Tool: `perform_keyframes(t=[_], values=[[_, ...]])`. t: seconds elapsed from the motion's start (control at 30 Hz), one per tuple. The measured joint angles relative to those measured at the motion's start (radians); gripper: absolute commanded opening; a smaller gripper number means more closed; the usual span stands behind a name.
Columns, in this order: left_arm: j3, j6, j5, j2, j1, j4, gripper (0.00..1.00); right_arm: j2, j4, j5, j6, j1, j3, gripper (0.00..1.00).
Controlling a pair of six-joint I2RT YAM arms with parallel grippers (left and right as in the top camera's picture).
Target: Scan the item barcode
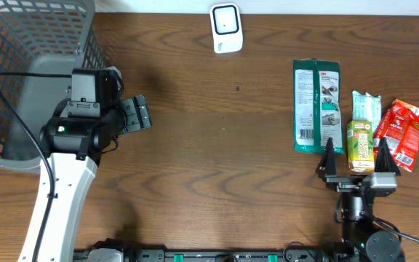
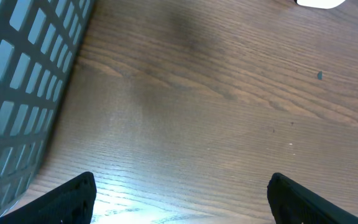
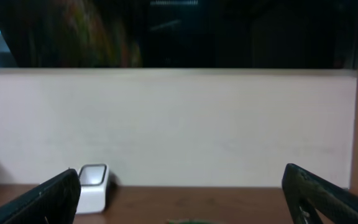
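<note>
Overhead: right gripper spread wide, empty, above the green carton at the counter's right side; left gripper also spread, holding nothing, near the basket; scanner sits at the far edge.

**Q:** Which items lie at right?
**A:** A green packet, flat; just beside it a white pouch, a small green carton and a red packet.
**Q:** The scanner?
**A:** White, upright, well apart, farther back.
</note>
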Motion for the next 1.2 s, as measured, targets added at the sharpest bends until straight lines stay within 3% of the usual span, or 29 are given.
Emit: perform_keyframes(t=[0.17, 0.67, 1.2], values=[[0.000, 0.000, 0.000, 0.000, 0.000, 0.000, 0.89, 0.000, -0.020, -0.004, 0.000, 0.000, -0.032, 0.99], [0.000, 0.000, 0.000, 0.000, 0.000, 0.000, 0.89, 0.000, -0.360, -0.003, 0.000, 0.000, -0.049, 0.99], [0.000, 0.000, 0.000, 0.000, 0.000, 0.000, 0.89, 0.001, -0.359, -0.003, 0.000, 0.000, -0.049, 0.99]])
